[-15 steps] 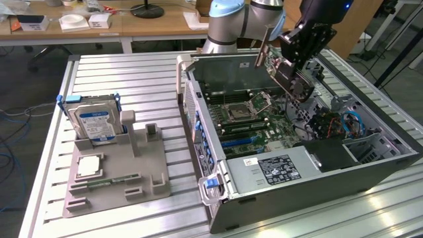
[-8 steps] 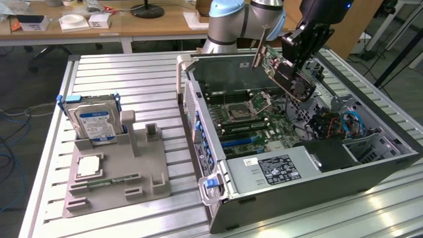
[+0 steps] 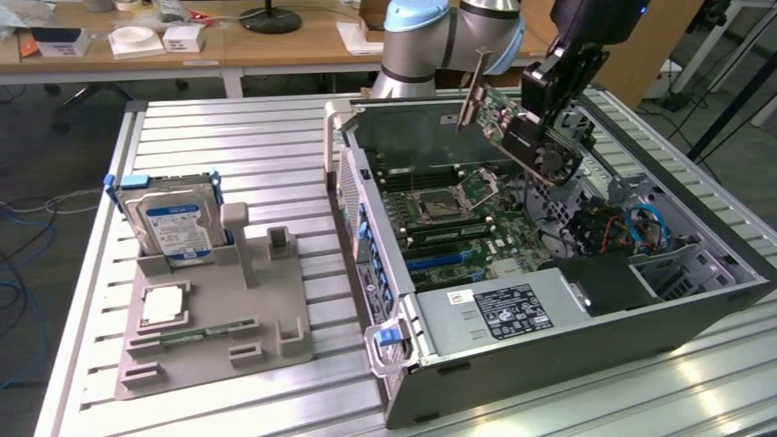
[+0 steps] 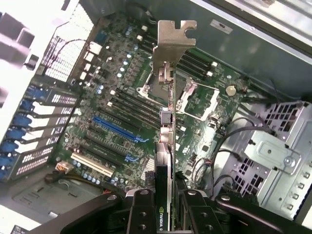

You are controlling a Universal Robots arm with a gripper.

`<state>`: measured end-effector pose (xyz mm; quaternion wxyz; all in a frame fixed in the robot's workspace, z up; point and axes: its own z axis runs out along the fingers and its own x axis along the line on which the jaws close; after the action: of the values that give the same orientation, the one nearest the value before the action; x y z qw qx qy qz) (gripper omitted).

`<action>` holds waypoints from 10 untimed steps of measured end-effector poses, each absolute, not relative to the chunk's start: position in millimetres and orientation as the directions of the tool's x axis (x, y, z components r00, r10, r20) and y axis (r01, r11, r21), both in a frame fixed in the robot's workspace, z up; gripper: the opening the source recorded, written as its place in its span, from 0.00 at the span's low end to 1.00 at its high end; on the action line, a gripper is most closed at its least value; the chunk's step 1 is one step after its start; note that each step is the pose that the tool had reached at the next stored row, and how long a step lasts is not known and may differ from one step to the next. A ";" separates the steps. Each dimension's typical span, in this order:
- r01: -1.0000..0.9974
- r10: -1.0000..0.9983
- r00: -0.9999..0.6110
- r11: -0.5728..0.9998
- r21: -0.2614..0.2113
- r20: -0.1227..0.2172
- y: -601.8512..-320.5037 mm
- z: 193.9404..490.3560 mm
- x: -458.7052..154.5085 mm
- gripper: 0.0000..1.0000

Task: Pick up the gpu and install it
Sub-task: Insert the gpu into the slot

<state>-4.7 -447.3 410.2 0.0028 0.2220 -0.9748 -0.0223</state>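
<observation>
Exterior view: the slatted surface (image 3: pixel 243 137) is seen carrying the open computer case (image 3: pixel 680 309), laid on its side so that the motherboard (image 3: pixel 468 223) faces upward and can be reached from above. Above the case's opening, well clear of the board, the gpu (image 3: pixel 510 123) is held tilted, its metal bracket (image 4: pixel 173 44) at the end farthest from the grasp. In the wrist view the fingers (image 4: pixel 141 209) are closed against both faces of the card, gripped edge-on, probably for lining its edge with a slot. It is not yet seated.
</observation>
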 end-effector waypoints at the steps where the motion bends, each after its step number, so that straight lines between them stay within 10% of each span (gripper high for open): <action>1: -0.442 -0.443 -0.897 0.896 0.045 -0.005 -447.3 410.2 -4.5 0.26; 10: -0.513 -0.514 -0.858 0.857 0.045 -0.005 -447.3 410.2 -3.9 0.26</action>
<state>-3.9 -447.3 410.2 0.0038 0.2665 -0.9636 -0.0222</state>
